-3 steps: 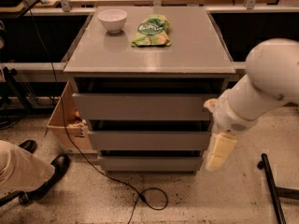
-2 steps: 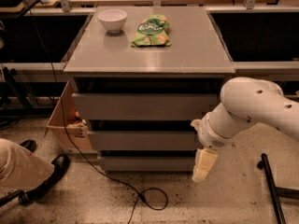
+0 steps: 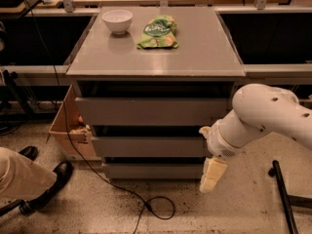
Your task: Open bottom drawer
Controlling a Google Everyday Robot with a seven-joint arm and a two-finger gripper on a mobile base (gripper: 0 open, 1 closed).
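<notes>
Speckled concrete floor (image 3: 234, 213) stretches below a grey cabinet (image 3: 156, 57) with three drawers stacked in its front. Lowest of them, at about 6 o'clock from the cabinet's top, sits the bottom drawer (image 3: 153, 170); its plain flat front looks pushed in, with a dark gap above it. The gripper (image 3: 213, 174) hangs at the 3 o'clock end of that front, pointing down toward the floor, and I cannot tell whether it touches the panel, but it is released. Its white arm (image 3: 263, 118) reaches in from 3 o'clock of the scene. At 12 o'clock from the bottom drawer come the middle drawer (image 3: 151, 146) and then the top drawer (image 3: 151, 111). On the cabinet's top a white bowl (image 3: 117, 21) stands toward 11 o'clock, with a green bag (image 3: 158, 32) just beside it at its 3 o'clock. A cardboard box (image 3: 66, 130) leans against the cabinet at 9 o'clock. A black cable (image 3: 122, 189) runs down from the box and loops on the floor at 6 o'clock. A person's leg (image 3: 19, 177) and black shoe (image 3: 48, 186) lie at 8 o'clock.
</notes>
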